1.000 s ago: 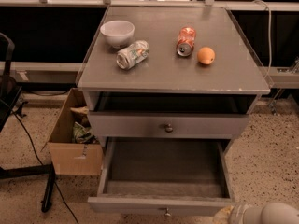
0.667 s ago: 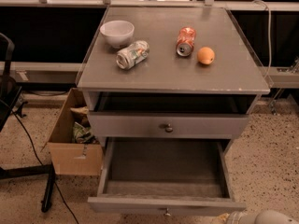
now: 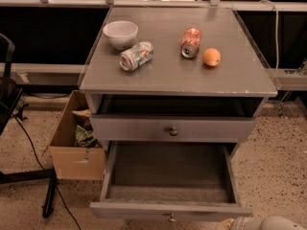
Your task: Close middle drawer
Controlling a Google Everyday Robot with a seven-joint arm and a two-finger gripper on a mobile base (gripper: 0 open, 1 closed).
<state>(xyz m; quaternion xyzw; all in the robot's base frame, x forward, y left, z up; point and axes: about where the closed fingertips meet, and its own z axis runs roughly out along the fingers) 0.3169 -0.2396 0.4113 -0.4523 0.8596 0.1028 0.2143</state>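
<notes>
The grey cabinet (image 3: 177,75) stands in the middle of the camera view. The middle drawer (image 3: 170,176) is pulled far out, a wide shallow empty tray with a small knob (image 3: 170,218) on its front at the bottom edge. Above it the top drawer (image 3: 172,128), with a round knob, stands slightly out. The lowest drawer is hidden under the open one. A pale rounded part of my arm (image 3: 271,223) shows at the bottom right corner, just right of the middle drawer's front. My gripper is almost out of view.
On the cabinet top lie a white bowl (image 3: 120,33), a crushed silver can (image 3: 136,55), a red can (image 3: 191,42) and an orange (image 3: 211,57). An open cardboard box (image 3: 72,143) sits on the floor at the left, by a black stand and cable (image 3: 29,143).
The pale arm part at the bottom right has sunk slightly lower at the picture's edge. Both open drawers and the things on top have not moved.
</notes>
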